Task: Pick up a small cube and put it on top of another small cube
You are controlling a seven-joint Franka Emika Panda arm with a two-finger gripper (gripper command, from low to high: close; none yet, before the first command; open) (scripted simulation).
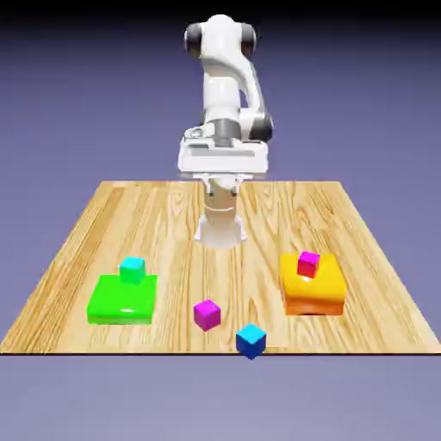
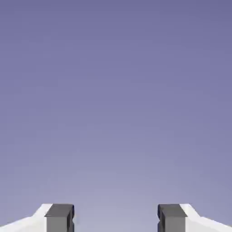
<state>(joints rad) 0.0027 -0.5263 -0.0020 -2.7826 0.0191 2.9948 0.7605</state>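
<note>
No readable text, labels, brands, numbers or signs in either view. All surfaces are plain and unmarked.

four small cubes (image 1: 207,314); two flat blocks (image 1: 122,298)
</note>
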